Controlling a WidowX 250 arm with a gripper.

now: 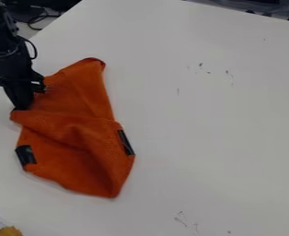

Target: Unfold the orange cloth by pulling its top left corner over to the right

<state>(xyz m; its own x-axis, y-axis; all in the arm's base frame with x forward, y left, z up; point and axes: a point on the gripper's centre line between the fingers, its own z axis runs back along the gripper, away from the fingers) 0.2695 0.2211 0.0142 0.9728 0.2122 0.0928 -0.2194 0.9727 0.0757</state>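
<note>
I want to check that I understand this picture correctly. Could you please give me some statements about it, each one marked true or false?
1. An orange cloth lies on a white table. True.
2. The end effector is beyond the cloth's right edge in the picture. False: it is at the cloth's left edge.
3. The cloth is completely smooth. False: it has folds.
4. A yellow thing is at the picture's lower left, apart from the cloth. True.
</note>
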